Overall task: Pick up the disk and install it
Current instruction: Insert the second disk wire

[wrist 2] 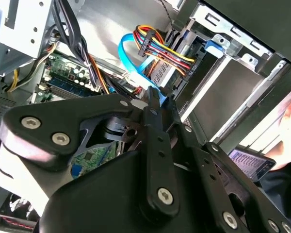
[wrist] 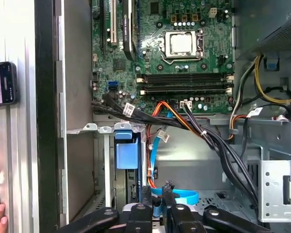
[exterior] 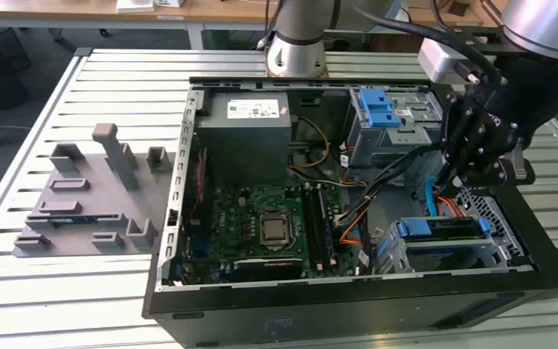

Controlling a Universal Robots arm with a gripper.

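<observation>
Gripper (exterior: 478,156) is hovering inside the open case (exterior: 259,305), above the disk (exterior: 439,231) sitting in its bay; fingers are slightly open.

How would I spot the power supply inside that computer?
Find the open black computer case on the slatted table. Past the green motherboard, toward the arm's base, sits the power supply: a large plain grey box. It bears a white sticker.
</observation>
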